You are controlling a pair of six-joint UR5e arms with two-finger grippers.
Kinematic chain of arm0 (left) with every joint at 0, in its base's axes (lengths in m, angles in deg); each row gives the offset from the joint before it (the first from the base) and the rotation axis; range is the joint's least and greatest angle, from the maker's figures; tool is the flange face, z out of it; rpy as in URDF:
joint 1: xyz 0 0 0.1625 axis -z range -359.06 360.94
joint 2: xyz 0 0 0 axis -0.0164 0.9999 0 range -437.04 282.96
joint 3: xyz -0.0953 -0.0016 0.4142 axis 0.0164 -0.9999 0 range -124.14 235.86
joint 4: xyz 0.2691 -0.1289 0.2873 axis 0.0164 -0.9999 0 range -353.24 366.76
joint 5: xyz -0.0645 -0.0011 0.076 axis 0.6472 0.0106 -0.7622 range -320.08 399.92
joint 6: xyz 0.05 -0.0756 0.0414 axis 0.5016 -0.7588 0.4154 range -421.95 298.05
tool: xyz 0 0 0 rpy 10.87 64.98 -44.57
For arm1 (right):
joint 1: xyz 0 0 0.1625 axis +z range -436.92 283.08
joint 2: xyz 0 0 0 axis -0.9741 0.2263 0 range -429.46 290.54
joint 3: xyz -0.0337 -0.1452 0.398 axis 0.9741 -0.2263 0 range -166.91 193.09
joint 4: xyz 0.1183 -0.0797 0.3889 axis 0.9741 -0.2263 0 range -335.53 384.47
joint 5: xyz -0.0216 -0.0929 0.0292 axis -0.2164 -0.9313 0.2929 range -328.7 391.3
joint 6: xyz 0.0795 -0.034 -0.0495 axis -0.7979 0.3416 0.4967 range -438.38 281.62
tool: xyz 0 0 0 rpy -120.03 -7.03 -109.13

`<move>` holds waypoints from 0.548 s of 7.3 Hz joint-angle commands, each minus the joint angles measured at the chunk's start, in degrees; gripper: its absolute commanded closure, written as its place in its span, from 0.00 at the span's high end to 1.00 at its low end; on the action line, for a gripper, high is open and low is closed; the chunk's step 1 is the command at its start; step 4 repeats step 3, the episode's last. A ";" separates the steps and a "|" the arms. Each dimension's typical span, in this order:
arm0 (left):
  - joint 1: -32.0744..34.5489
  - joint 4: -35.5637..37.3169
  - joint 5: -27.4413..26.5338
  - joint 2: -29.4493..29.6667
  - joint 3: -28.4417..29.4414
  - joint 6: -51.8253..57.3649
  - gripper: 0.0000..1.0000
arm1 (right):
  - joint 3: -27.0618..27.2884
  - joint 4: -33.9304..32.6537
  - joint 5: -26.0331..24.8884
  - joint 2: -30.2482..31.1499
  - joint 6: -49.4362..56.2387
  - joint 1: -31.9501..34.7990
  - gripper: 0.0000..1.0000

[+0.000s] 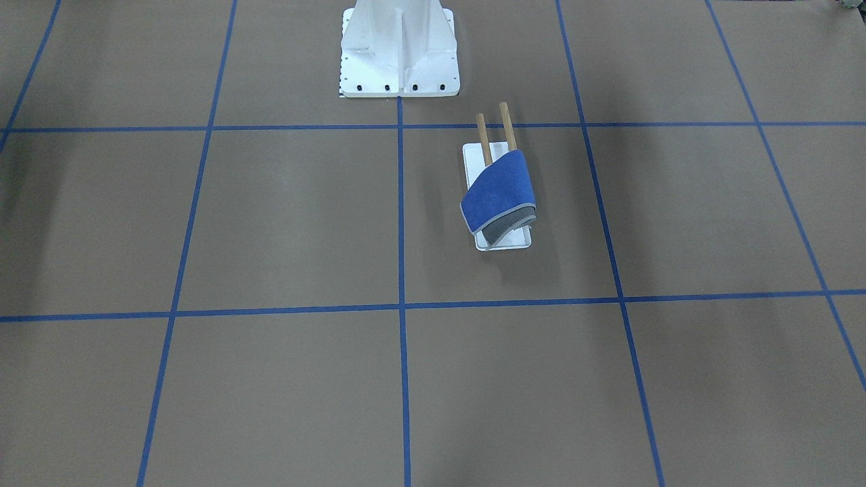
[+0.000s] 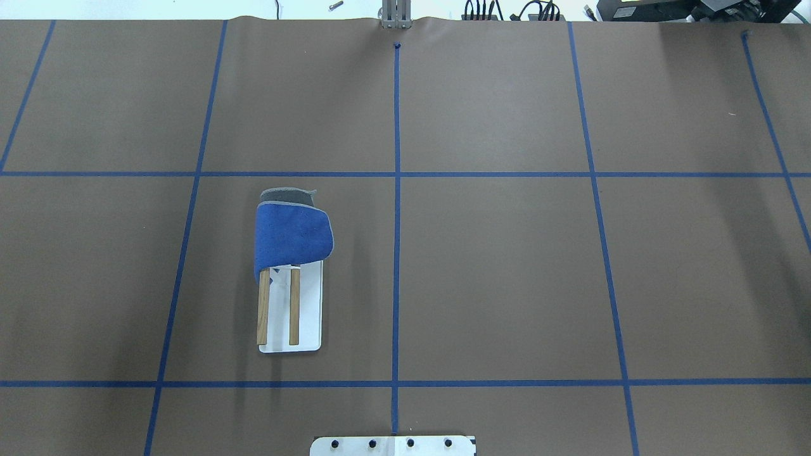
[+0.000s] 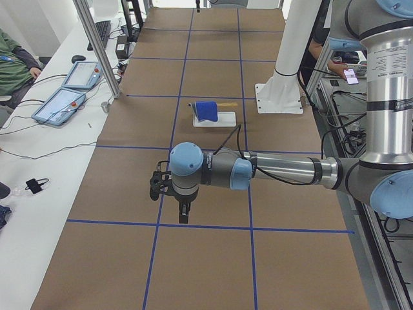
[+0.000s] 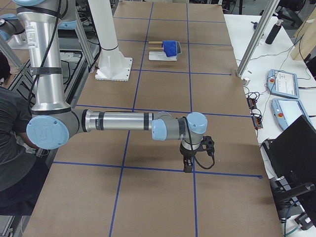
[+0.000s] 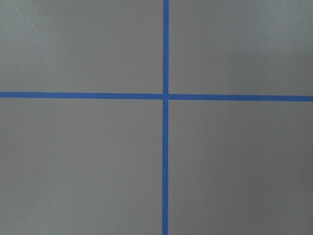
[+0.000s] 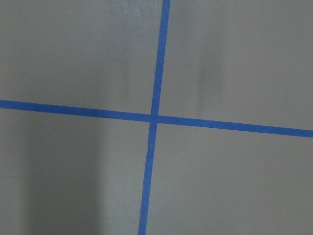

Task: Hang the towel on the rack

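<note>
The blue towel [image 2: 291, 237] with its grey underside showing at one end lies draped over the far end of the rack [image 2: 294, 310], which has two wooden bars above a white base [image 2: 310, 316]. Both also show in the front view: the towel [image 1: 497, 193] and the rack [image 1: 484, 138]. My left gripper [image 3: 184, 216] hangs above the table far from the rack, near a tape crossing. My right gripper [image 4: 187, 167] hangs likewise at the table's other end. Neither touches anything, and I cannot tell whether they are open or shut. The wrist views show only bare table.
The brown table is marked with blue tape lines [image 2: 396, 190]. The robot's white base [image 1: 399, 47] stands at the table's near edge. Teach pendants [image 3: 64, 103] and cables lie on the side bench. A person [image 3: 16, 61] sits beside it.
</note>
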 commanded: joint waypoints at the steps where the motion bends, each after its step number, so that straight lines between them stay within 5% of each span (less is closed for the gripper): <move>1: -0.01 0.00 -0.03 -0.01 -0.01 0.08 0.98 | -0.06 0.00 0.00 0.00 0.00 -0.05 1.00; 4: -0.01 0.00 -0.03 -0.01 0.43 0.08 0.98 | -0.06 0.00 0.00 0.00 0.09 -0.05 1.00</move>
